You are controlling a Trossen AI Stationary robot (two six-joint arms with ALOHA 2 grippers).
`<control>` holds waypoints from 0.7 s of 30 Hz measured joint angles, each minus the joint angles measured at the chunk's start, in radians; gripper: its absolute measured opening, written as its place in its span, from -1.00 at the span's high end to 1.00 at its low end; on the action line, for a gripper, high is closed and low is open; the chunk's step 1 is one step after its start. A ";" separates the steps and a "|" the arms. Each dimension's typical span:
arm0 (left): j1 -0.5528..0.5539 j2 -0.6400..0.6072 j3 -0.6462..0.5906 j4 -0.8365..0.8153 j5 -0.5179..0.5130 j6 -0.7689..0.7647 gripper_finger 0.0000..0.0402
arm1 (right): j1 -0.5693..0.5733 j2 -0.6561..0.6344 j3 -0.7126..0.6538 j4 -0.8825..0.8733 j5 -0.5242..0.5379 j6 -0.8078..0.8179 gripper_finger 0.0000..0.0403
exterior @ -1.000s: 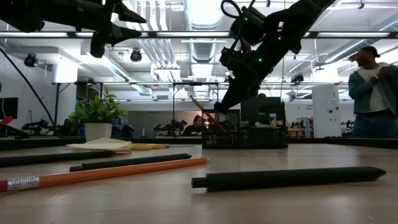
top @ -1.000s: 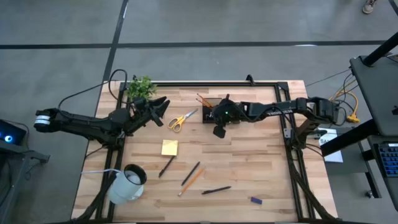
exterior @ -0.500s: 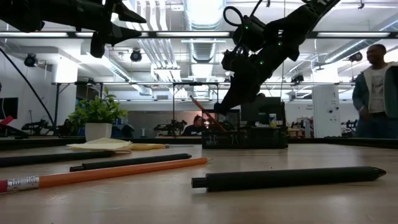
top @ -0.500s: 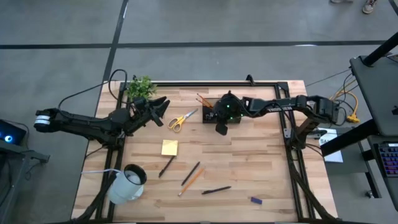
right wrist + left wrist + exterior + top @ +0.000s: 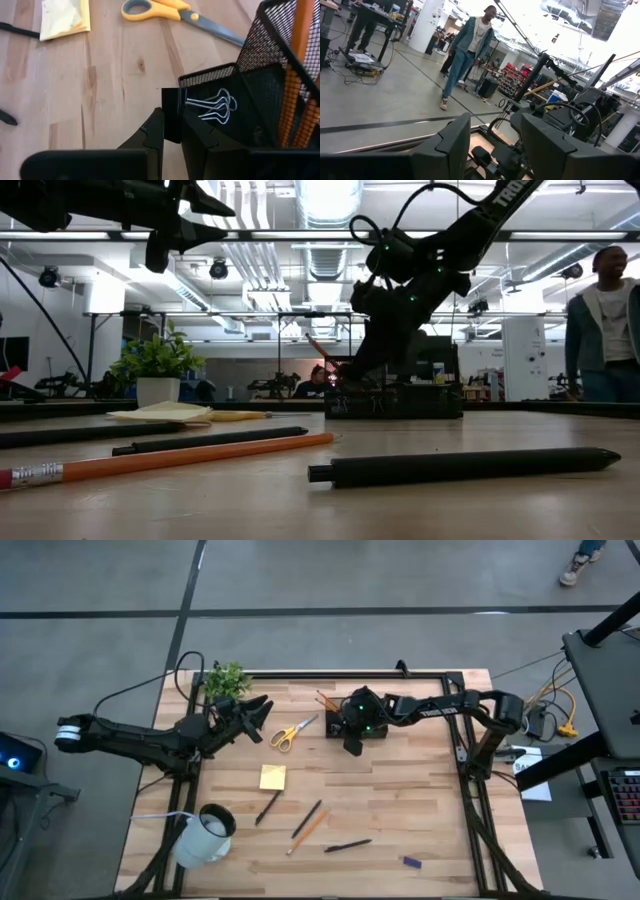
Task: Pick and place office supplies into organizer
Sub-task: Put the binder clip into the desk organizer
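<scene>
My right gripper (image 5: 172, 126) is shut on a small black binder clip (image 5: 173, 114) with silver wire handles, at the rim of the black mesh organizer (image 5: 260, 95). That organizer (image 5: 337, 718) stands near the table's far edge with orange pencils (image 5: 325, 700) upright in it. On the table lie the yellow-handled scissors (image 5: 293, 730), sticky-note pad (image 5: 272, 777), an orange pencil (image 5: 312, 829), dark pens (image 5: 347, 845) and a small dark eraser (image 5: 411, 862). My left gripper (image 5: 256, 708) hovers open at the far left, beside the scissors. My right gripper pinches the binder clip's black body (image 5: 172, 102) between its two fingers (image 5: 154, 131). The fingers slant down from the table's right side. The clip is lifted clear of the table, and its wire handles (image 5: 215, 106) point ahead over an organizer compartment.
A green plant (image 5: 226, 678) stands at the far left corner and a white mug (image 5: 205, 833) at the near left. More pens (image 5: 267, 807) lie mid-table. A person (image 5: 605, 320) stands beyond the table on the right.
My right gripper has come down a little toward the organizer and shifted slightly toward the table's left, still shut on the clip. The person in the room behind has walked along.
</scene>
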 joint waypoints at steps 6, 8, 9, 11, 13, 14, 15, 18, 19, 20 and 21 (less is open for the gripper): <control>0.000 0.000 0.000 0.001 0.000 0.002 0.22 | -0.014 0.000 0.000 0.007 0.009 -0.009 0.83; 0.000 0.000 0.000 0.001 0.000 0.004 0.22 | -0.019 0.000 -0.002 0.003 0.010 -0.012 0.83; 0.000 0.000 0.000 0.001 0.000 0.004 0.22 | -0.022 0.000 -0.002 0.004 0.010 -0.009 0.83; 0.000 0.000 0.000 0.001 0.000 0.004 0.22 | -0.028 0.000 -0.002 0.004 0.009 -0.002 0.83; 0.000 0.000 0.000 0.001 0.000 0.004 0.22 | -0.035 0.001 -0.003 0.000 0.017 0.000 0.83; 0.000 0.000 0.000 0.001 0.000 0.004 0.22 | -0.038 0.003 -0.003 0.001 0.019 0.003 0.83; 0.000 0.000 0.000 0.001 0.000 0.004 0.22 | -0.040 0.006 -0.003 0.001 0.018 0.004 0.83; 0.000 0.000 0.000 0.000 0.000 0.004 0.22 | -0.040 0.016 -0.004 0.000 0.019 0.004 0.83; 0.000 0.000 0.000 0.000 0.000 0.004 0.22 | -0.039 0.023 -0.004 0.000 0.019 0.004 0.83; 0.000 0.000 0.000 0.000 0.000 0.004 0.22 | -0.039 0.032 -0.004 0.001 0.020 0.003 0.83; 0.000 0.000 0.000 0.000 0.000 0.004 0.22 | -0.039 0.041 -0.003 0.004 0.028 -0.001 0.83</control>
